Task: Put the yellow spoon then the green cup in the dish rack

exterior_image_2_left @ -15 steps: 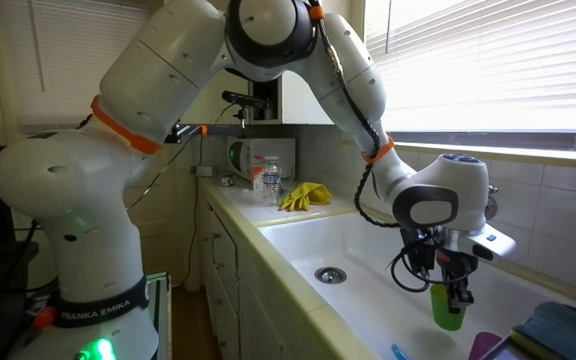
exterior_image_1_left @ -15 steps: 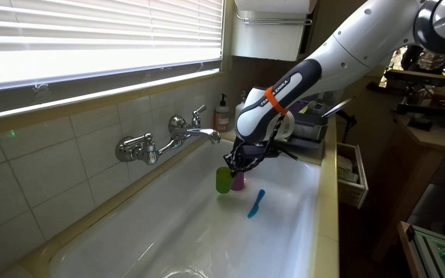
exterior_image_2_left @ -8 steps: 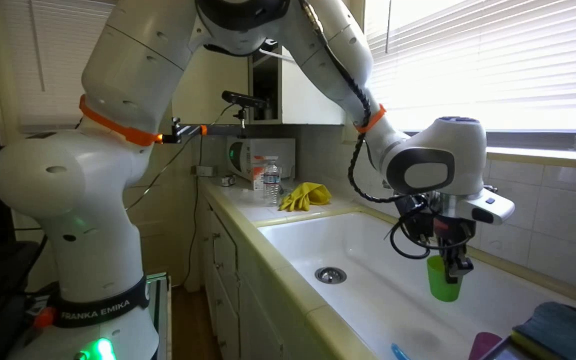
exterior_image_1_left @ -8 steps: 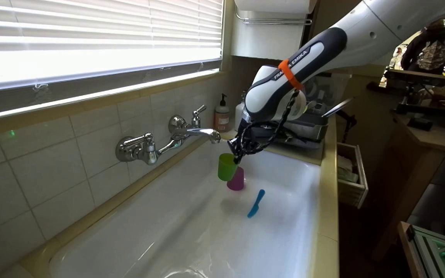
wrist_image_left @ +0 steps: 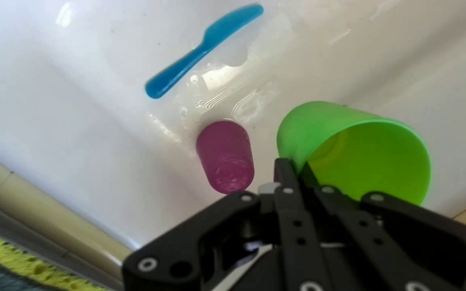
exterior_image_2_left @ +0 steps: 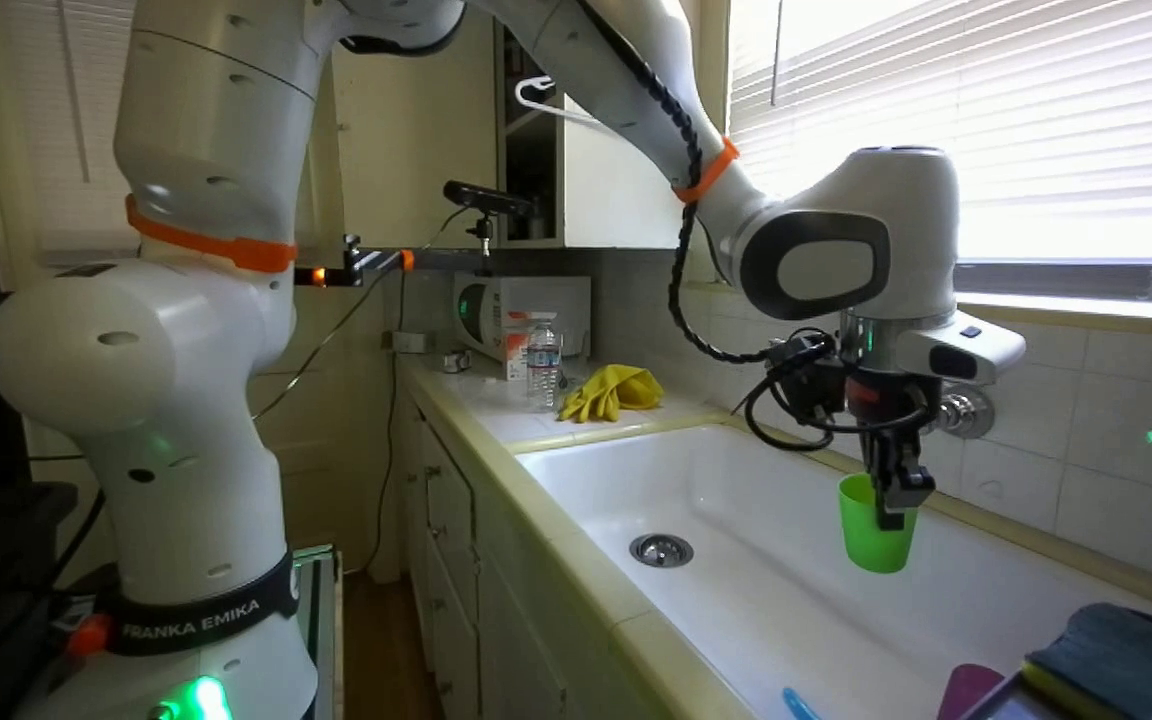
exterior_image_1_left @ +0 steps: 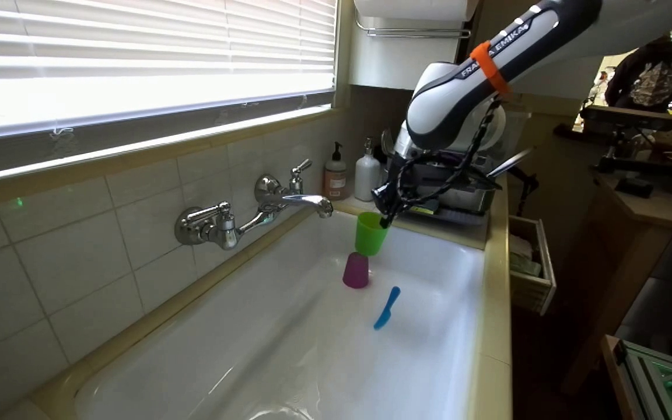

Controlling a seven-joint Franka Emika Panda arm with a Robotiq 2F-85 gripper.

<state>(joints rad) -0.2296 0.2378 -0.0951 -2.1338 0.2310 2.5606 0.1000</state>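
Note:
My gripper is shut on the near wall of the green cup, one finger inside and one outside. The cup hangs upright above the sink floor, with its mouth up. In both exterior views the green cup hangs below the gripper. The dark grey dish rack stands on the counter at the sink's end, partly behind the arm. Its edge also shows in an exterior view at the bottom right corner. I cannot make out the yellow spoon.
A pink cup stands upside down in the white sink. A blue knife lies near it. A faucet juts over the sink from the wall. Soap bottles stand beside the rack. A sponge and cloth lie at the rack's edge.
My gripper has lifted the green cup higher above the sink floor. In an exterior view the cup has also moved right toward the rack end. The pink cup and blue knife have not moved.

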